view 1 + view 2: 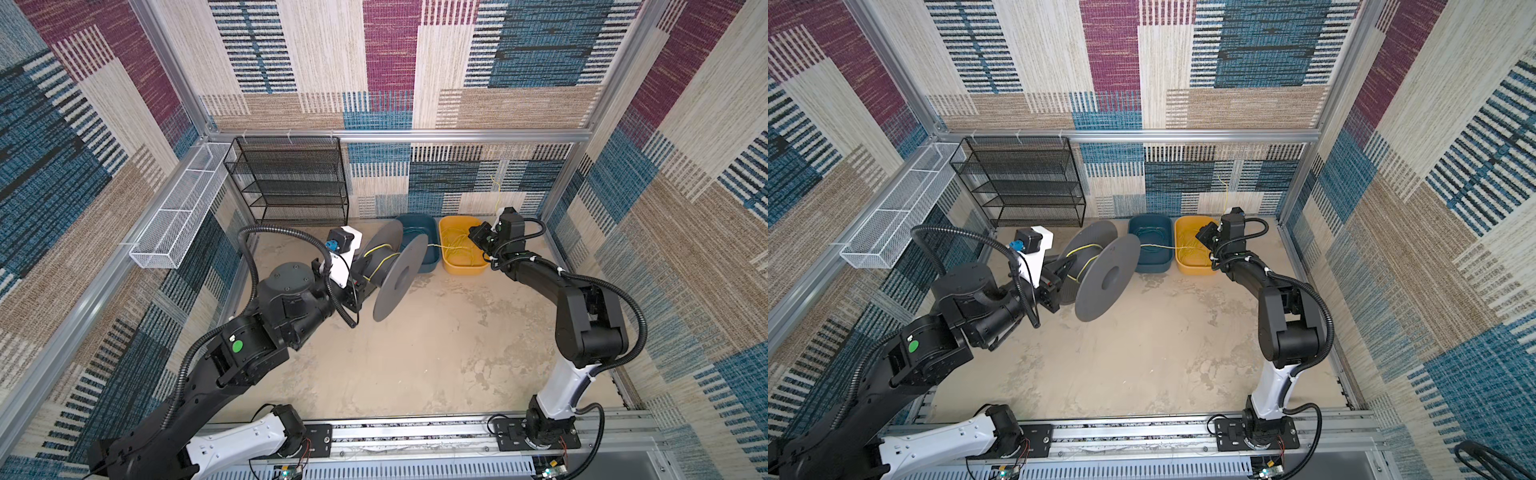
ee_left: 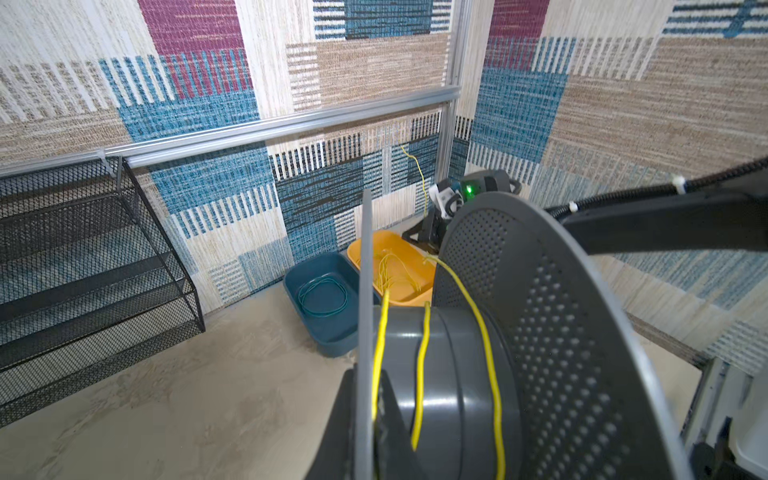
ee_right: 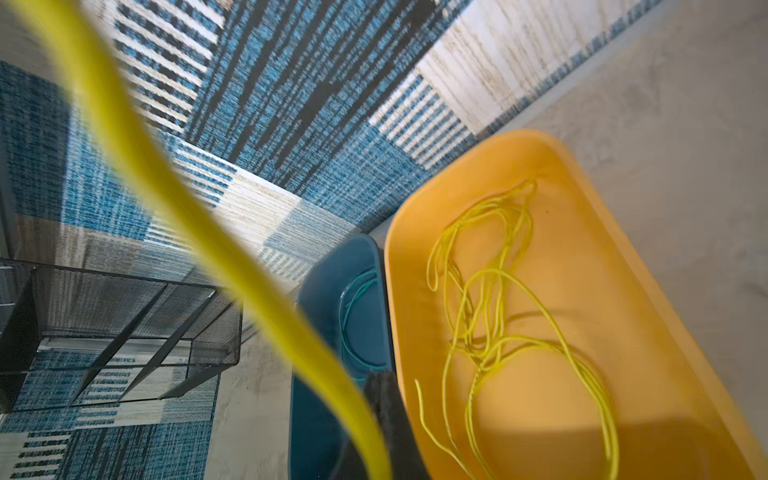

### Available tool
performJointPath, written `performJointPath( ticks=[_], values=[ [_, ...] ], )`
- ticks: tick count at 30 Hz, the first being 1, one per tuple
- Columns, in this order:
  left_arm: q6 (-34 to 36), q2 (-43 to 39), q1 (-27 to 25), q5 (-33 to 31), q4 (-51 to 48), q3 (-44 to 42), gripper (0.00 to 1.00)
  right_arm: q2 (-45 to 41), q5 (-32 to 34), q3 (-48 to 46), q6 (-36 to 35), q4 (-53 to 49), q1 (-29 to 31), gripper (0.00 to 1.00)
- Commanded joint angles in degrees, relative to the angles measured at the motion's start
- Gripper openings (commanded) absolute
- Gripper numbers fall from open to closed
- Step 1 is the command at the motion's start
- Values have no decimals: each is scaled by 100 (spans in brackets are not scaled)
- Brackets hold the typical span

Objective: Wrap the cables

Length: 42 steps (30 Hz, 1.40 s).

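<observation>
Currently, the left gripper (image 1: 1064, 268) is clamping one flange of the grey spool (image 1: 399, 270) in the air. The yellow cable (image 2: 420, 365) is circling the hub in a few loose turns, then crossing the blue bin (image 1: 1152, 268) into the yellow bin (image 1: 465, 270), where its slack is lying tangled. The right gripper (image 1: 476, 233), hovering over that bin, is pinching the cable tight.
</observation>
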Motion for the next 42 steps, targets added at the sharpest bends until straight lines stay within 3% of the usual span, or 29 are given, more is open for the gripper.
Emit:
performJointPath(
  ticks=[1, 11, 17, 22, 29, 35, 42],
  values=[
    [-561, 291, 366, 483, 1278, 248, 0, -311, 414, -400, 162, 640, 153, 0],
    [-1481, 1532, 1240, 708, 2503, 719, 0, -598, 1153, -1085, 566, 923, 1214, 0],
    [-1880, 1898, 1417, 187, 3194, 540, 0, -557, 1594, -1350, 850, 1051, 1882, 0],
    [-1695, 2295, 1421, -707, 3284, 617, 0, -1027, 2195, -1733, 832, 1014, 2560, 0],
    [-910, 3275, 1431, -1850, 3048, 1078, 0, -2520, 3409, -2188, 440, 510, 3501, 0],
    [-417, 4155, 1432, -2235, 2746, 1651, 0, -3304, 3833, -1986, -75, 139, 4122, 0],
    [-206, 4985, 1439, -2323, 2471, 2068, 0, -3884, 3771, -1756, -381, 3, 4334, 0]
  ],
)
